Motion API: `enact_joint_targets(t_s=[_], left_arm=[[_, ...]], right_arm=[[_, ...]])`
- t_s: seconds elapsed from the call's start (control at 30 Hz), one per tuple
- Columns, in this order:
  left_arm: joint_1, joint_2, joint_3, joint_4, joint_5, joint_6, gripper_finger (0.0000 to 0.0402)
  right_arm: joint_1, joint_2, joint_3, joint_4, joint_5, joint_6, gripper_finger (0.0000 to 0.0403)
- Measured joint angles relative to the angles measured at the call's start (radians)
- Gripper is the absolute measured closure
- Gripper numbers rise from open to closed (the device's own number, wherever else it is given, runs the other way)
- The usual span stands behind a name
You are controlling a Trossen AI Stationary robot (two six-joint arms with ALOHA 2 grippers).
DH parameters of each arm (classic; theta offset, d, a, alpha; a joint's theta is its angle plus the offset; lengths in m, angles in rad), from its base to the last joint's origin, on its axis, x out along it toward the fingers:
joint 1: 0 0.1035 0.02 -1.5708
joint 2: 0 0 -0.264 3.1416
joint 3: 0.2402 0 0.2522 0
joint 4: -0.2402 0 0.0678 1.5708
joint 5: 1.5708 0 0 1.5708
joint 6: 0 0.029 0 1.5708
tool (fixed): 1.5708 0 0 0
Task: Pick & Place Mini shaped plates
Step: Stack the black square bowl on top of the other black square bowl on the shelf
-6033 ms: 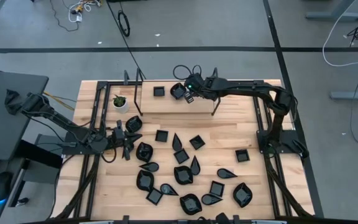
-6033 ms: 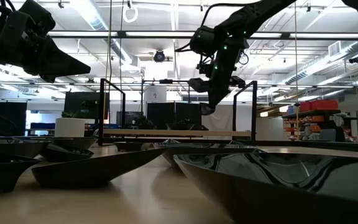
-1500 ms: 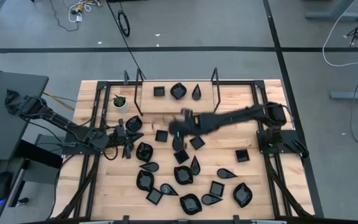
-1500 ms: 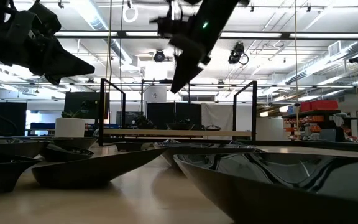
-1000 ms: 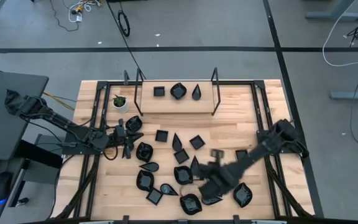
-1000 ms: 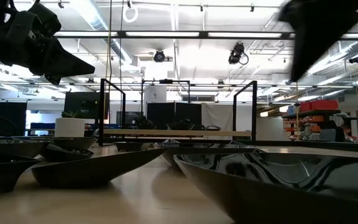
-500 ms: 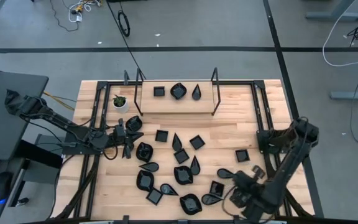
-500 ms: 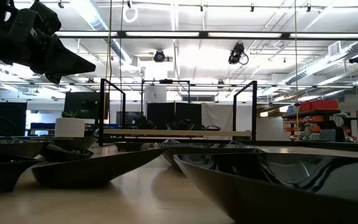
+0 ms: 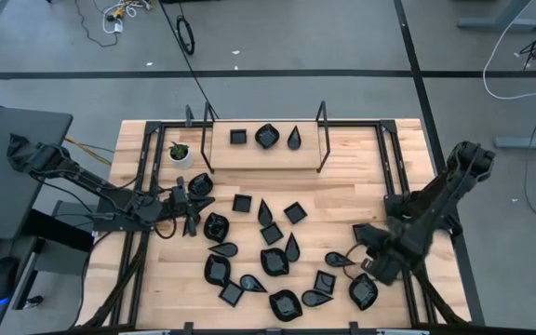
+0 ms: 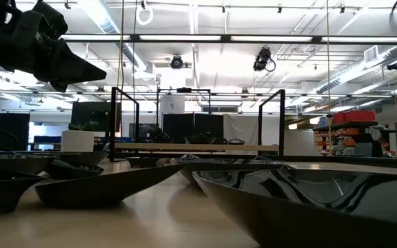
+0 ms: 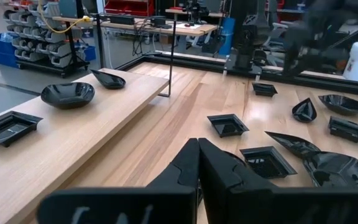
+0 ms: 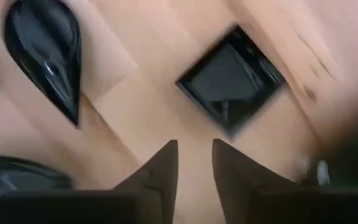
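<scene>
From the high view, I have my right gripper [image 9: 372,256] over the table's right side, among the loose mini shaped plates [image 9: 277,261], just beside a square plate [image 9: 362,233] and a teardrop plate [image 9: 336,260]; three plates sit on the raised shelf [image 9: 261,154] at the far side, so I judge this as the reach for the next pick. My left gripper [image 9: 182,207] waits at the left edge, near the white plant pot [image 9: 181,154]. The low view shows dish rims close up, my left gripper at the upper left and the shelf frame beyond; the right arm isn't in it. In the left wrist view the left fingers [image 11: 219,171] are pressed together, holding nothing. In the right wrist view my right fingers [image 12: 163,165] stand slightly parted and empty above bare wood, the square plate ahead of them and the teardrop off to one side. Next I'd need to centre on one rim and descend; the crowded neighbours leave little room.
</scene>
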Motion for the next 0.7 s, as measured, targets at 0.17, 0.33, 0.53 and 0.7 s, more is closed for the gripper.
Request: enact_joint_targets(t_s=[0.17,0.33,0.53,0.7], left_arm=[[0.0,0.0,0.0,0.0,0.0,-0.003,0.0394],[0.0,0.0,0.0,0.0,0.0,-0.005,0.0394],[0.0,0.0,0.0,0.001,0.0,-0.02,0.0394],[0.0,0.0,0.0,0.006,0.0,-0.02,0.0394]], right_arm=[[-0.091,0.011,-0.145,0.199,-0.1,-0.392,0.0272],[-0.119,0.017,-0.168,0.198,-0.092,-0.417,0.0287],[-0.119,0.02,-0.115,0.161,-0.092,-0.502,0.0312],[-0.119,0.02,-0.097,0.037,-0.036,-0.527,0.0308]])
